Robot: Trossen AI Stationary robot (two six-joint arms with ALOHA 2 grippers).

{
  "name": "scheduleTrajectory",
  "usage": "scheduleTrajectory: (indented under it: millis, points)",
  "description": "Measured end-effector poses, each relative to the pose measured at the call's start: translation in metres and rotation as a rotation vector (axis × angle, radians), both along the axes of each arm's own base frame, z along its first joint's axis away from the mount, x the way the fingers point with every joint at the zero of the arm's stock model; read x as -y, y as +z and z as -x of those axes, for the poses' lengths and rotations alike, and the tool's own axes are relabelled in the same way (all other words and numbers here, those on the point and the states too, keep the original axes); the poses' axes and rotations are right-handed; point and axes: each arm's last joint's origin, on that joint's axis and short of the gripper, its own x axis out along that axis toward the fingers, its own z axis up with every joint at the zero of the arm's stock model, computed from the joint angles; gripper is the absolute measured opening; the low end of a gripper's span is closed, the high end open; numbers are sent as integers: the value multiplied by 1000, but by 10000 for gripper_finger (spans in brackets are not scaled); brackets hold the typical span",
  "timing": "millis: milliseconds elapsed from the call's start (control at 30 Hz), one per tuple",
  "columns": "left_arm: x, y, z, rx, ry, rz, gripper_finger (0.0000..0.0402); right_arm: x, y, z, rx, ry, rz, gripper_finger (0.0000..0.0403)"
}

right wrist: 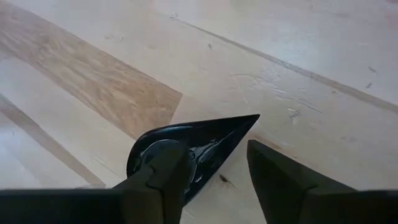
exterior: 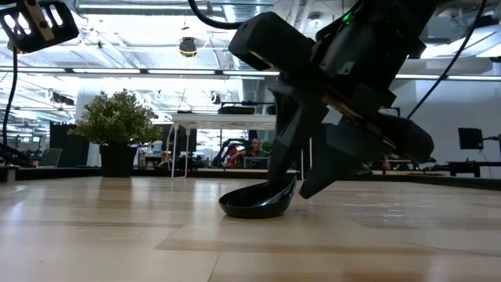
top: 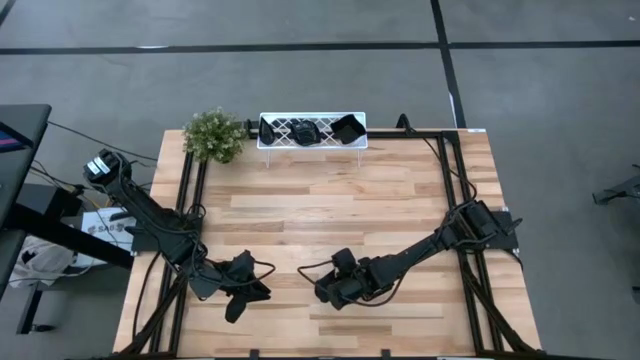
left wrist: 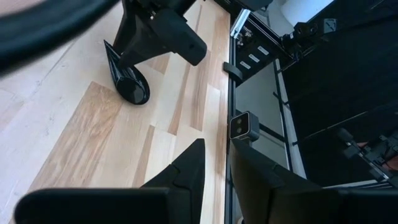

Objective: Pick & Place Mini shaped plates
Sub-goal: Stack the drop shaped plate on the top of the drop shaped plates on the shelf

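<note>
The middle of the surface (top: pixel 330 195) lies bare. Along its far edge stand a plant (top: pixel 214 135) and white tray (top: pixel 312 131); both arms crowd the near edge.

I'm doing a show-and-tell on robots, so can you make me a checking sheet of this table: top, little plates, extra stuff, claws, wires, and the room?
Surface: wooden table, pale planks, mostly bare.
Job's things: one teardrop plate lies on the table at the right claw; more black plates sit on the white tray at the far edge.
Clutter: small green plant beside the tray.
Claws: right claw open, one finger over the plate, not gripping it; left claw near the front left, holding nothing.
Cables: black cables trail along both arms and the table's sides.
Surroundings: grey floor; a large bright room with people far behind.
</note>
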Motion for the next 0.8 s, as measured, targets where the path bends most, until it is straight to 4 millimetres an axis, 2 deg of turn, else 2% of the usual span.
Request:
scheduleTrajectory:
  millis: [633,800]
  points:
    - [0,0,0,0,-1,-1,76,0,0,0,6,1,-3,8]
    - [0,0,0,2,-1,2,76,-1,1,-2,24,1,-12,10]
